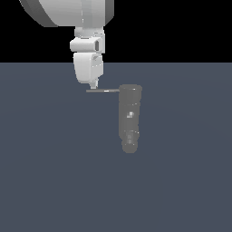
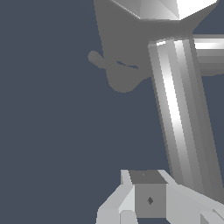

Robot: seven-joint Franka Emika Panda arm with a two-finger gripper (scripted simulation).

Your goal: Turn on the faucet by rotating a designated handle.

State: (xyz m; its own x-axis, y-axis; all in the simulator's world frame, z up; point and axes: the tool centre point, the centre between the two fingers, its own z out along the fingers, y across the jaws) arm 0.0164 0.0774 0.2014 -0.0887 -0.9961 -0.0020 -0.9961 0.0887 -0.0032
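The faucet [image 1: 129, 118] lies on the blue-grey desk [image 1: 45, 181], with its handle [image 1: 103, 91] projecting toward the exterior view's left. The pincer [image 1: 93, 86] touches the handle's outer end from above; whether its fingers are apart or together cannot be told.

White arm [image 1: 74, 13] came down from the top edge, gripper [image 1: 93, 85] pointing down. Gripper tip sat right at the handle [image 1: 103, 90], near its free end on the exterior view's left; contact looked likely, but too small to tell, same for the jaw state. Handle was a thin grey rod, level, joining the top of the faucet [image 1: 129, 118]. Faucet was glossy grey, elongated, narrower rounded tip toward the bottom. Plain blue-grey counter [image 1: 45, 172] underneath, black background above.
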